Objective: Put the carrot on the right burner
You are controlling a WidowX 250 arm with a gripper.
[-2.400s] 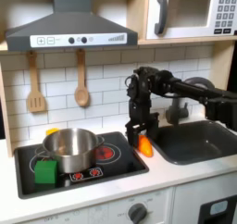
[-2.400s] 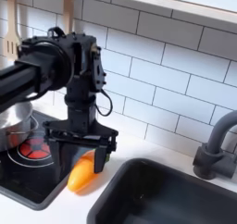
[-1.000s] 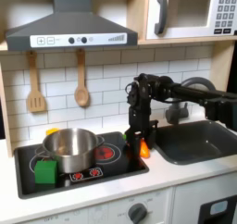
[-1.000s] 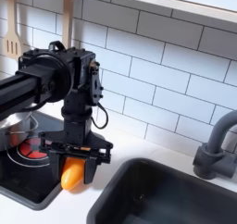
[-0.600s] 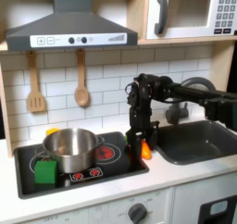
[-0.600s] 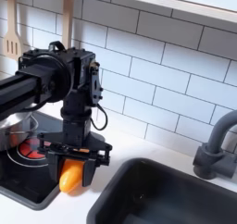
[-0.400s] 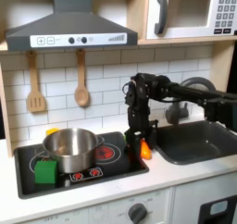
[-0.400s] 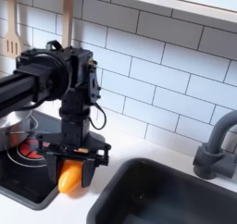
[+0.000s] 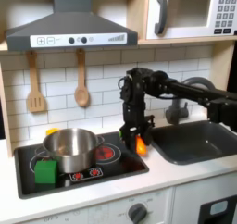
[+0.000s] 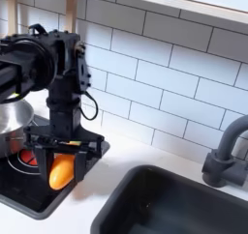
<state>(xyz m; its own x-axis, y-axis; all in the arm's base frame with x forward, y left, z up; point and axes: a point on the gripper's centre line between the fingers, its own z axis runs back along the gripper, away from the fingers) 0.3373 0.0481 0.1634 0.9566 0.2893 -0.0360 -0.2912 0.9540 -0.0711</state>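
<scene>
Since the earlier frames the gripper [image 9: 136,135] [image 10: 60,153] has carried the carrot [image 9: 141,144] [image 10: 60,171] toward the first exterior view's left, off the hob's edge and over the black hob [image 9: 65,177] [image 10: 29,194]. Its fingers [image 10: 37,151] point straight down and are pinched on the carrot, which lies slanted between them, clear of the surface as far as the second exterior view shows. The carrot's green top is hidden by the jaws.

Above the gripper the wrist stands vertical; from there the black arm [image 9: 199,100] [image 10: 29,59] bends and runs level toward the first exterior view's right, over the sink [image 9: 199,140] [image 10: 184,204].

Just beside the gripper, on the first exterior view's left, lies a red burner [image 9: 104,153] [image 10: 34,157], partly covered by the gripper in the second exterior view. Beyond it stands a steel pot [image 9: 70,148] [image 10: 12,131], cut off at the second exterior view's left edge. Farther out sits a green cube [image 9: 45,171], and a yellow piece [image 9: 51,131] peeps from behind the pot, too small to make out. Whether the carrot hangs directly over the burner, I cannot tell.
</scene>
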